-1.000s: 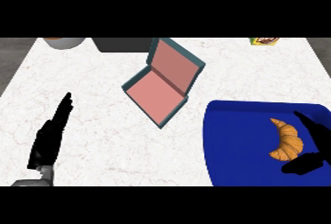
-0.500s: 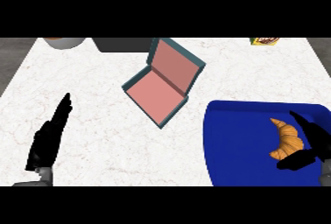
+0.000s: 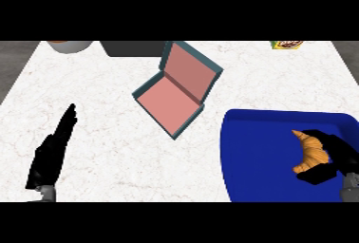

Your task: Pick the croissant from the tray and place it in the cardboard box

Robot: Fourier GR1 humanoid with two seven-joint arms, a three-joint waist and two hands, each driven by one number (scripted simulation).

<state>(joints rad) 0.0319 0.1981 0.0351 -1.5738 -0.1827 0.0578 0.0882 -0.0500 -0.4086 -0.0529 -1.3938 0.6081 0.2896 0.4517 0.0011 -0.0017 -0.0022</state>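
Your right robot hand [image 3: 335, 159] curls around the croissant [image 3: 310, 151], which lies on the blue tray [image 3: 259, 156]. Nothing is lifted yet. The open box [image 3: 175, 92] on the counter [image 3: 105, 137] holds nothing. Your left robot hand [image 3: 52, 152] rests flat, fingers straight.

Bare counter [image 3: 105, 142] btwn tray [image 3: 259, 161] & open box [image 3: 175, 90]; lid upright.

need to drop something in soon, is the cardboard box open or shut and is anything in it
Open and empty. The cardboard box lies with its lid folded back, and both pink inner faces show bare; nothing sits inside.
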